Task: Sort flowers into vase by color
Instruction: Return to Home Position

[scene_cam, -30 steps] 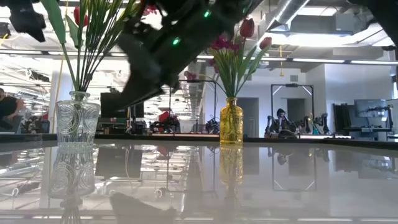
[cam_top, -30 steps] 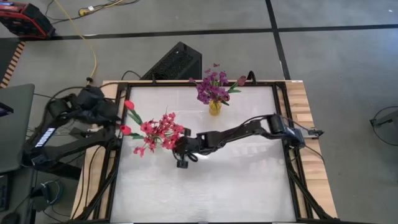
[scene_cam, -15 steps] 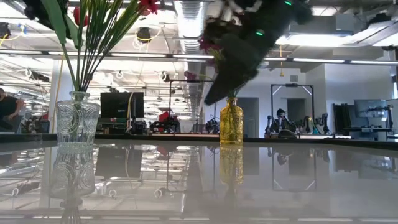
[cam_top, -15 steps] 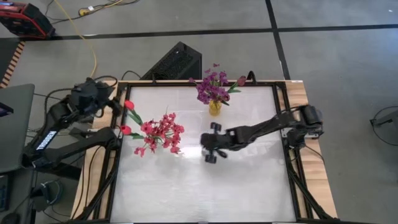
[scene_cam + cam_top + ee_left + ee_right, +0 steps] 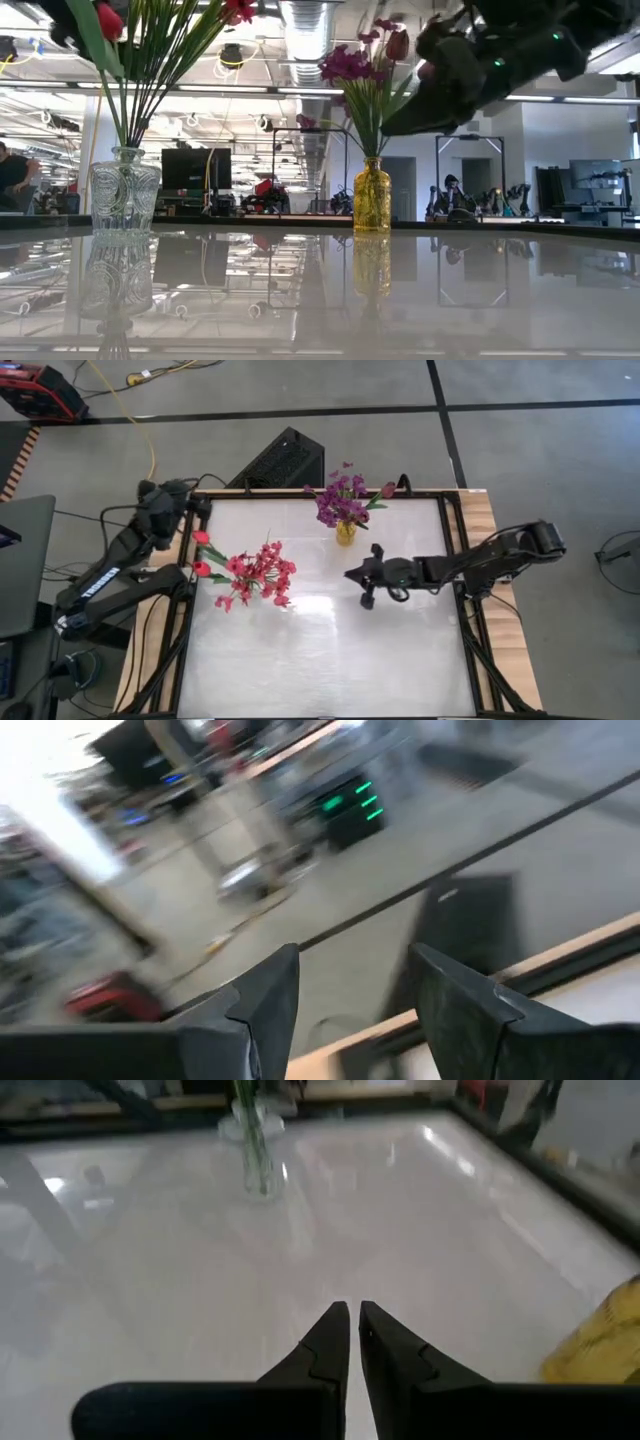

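Observation:
A clear glass vase [image 5: 124, 195] stands on its base at the table's left-middle. It holds pink-red clusters [image 5: 258, 572] and red tulips [image 5: 201, 539]. A yellow vase [image 5: 345, 532] near the far edge holds purple clusters [image 5: 340, 500] and a dark maroon tulip [image 5: 388, 490]. My right gripper [image 5: 355, 576] hovers shut and empty above the table's middle, between the two vases; its wrist view shows the fingertips [image 5: 354, 1320] together. My left gripper [image 5: 355, 970] is open and empty at the table's far-left corner [image 5: 165, 500].
A black box [image 5: 280, 460] sits on the floor beyond the far edge. Dark rails [image 5: 455, 560] run along the table's sides. The white tabletop [image 5: 320, 660] toward the near edge lies bare.
My right gripper has drawn back from the pink-red clusters in the clear vase toward the table's right, and now hangs above the middle. My left arm has swung toward the far edge, to the far-left corner. Both vases have stayed where they were.

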